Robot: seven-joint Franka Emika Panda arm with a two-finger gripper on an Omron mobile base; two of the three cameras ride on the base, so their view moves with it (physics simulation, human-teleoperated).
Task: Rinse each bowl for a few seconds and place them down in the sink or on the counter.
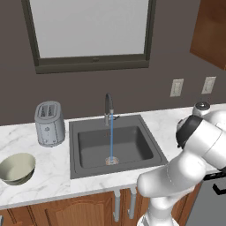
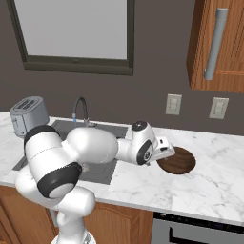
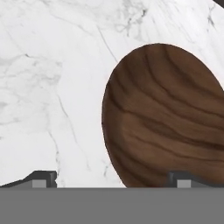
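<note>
End effector [image 3: 111, 180] jaws spread wide, nothing between them, hovering over the near edge of the dark brown wooden bowl [image 2: 179, 161]. That bowl sits upright on the marble surface [image 2: 209, 186], right of the sink [image 1: 84, 167]. Faucet [image 1: 108, 108] is running, a thin water stream [image 1: 111, 139] falling to the drain. Pale cream-green bowl [image 1: 16, 168] sits on the surface left of the sink, in front of the silver toaster [image 1: 49, 123].

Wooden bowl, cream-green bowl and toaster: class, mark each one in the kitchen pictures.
wooden bowl [image 3: 166, 118], hand view, on its grained inside.
cream-green bowl [image 1: 16, 168], left base view, on its glossy inside.
toaster [image 1: 49, 125], left base view, on its silver front.
</note>
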